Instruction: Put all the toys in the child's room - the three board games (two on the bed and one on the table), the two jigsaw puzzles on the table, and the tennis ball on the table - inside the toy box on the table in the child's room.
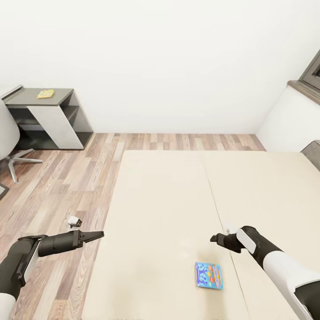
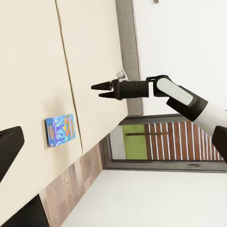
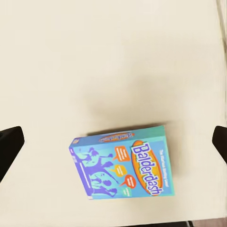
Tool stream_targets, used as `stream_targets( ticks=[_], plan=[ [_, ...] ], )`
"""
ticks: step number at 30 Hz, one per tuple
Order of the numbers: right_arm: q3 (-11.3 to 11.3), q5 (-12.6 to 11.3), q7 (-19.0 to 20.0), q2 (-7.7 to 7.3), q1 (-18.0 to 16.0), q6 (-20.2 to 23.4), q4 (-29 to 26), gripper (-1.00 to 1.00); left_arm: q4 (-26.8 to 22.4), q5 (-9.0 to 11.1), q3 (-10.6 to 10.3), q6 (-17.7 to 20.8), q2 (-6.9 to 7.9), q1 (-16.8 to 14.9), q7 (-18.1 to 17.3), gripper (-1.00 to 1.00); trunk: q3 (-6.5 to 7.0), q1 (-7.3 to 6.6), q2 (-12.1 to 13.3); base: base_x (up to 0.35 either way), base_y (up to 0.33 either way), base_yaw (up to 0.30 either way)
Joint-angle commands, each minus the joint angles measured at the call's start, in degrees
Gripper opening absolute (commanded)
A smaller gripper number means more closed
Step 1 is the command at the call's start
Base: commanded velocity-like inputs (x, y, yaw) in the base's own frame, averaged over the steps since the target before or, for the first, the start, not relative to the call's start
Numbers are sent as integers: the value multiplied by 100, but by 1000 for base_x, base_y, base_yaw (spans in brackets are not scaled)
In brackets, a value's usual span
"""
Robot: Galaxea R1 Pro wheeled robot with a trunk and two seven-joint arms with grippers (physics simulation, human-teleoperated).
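A light blue board game point(image 1: 209, 275) lettered "Balderdash" lies flat on the beige mattress of the bed point(image 1: 164, 195), near its front edge. My right gripper point(image 1: 214, 238) hovers above the mattress just beyond the box. In the right wrist view the right gripper point(image 3: 118, 134) is open, its fingers wide on either side of the game point(image 3: 124, 163) below. My left gripper point(image 1: 98, 234) hangs over the bed's left edge, well left of the box. It is open and empty point(image 2: 26, 170), facing the game point(image 2: 60, 130) and the right gripper point(image 2: 97, 91).
A dark grey-topped side unit point(image 1: 58, 115) stands against the far wall at the left, with a small flat yellow multicoloured thing point(image 1: 46, 94) on top. A white chair point(image 1: 9, 133) is at the far left. A small white camera is mounted on my left gripper.
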Motion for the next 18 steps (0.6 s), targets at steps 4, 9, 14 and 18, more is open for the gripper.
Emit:
stream_targets(
  ticks=[4,9,14,18],
  plan=[
    [28,-11,9,-68,-4,20,-5,100,-1,-4,-1,58,0,-2,-23,100,-46,3,-10,0,0,0],
    [28,-11,42,-110,-4,20,-3,100,-1,-4,-1,57,0,-2,-23,100,-93,3,-10,0,0,0],
    [28,-11,368,-162,-4,20,-3,100,-1,-4,-1,56,3,-3,-23,100,-140,3,-10,0,0,0],
    [28,-17,671,-244,-4,17,-3,100,-1,-4,-1,56,6,-3,-23,100,-177,3,-10,0,0,0]
  ],
)
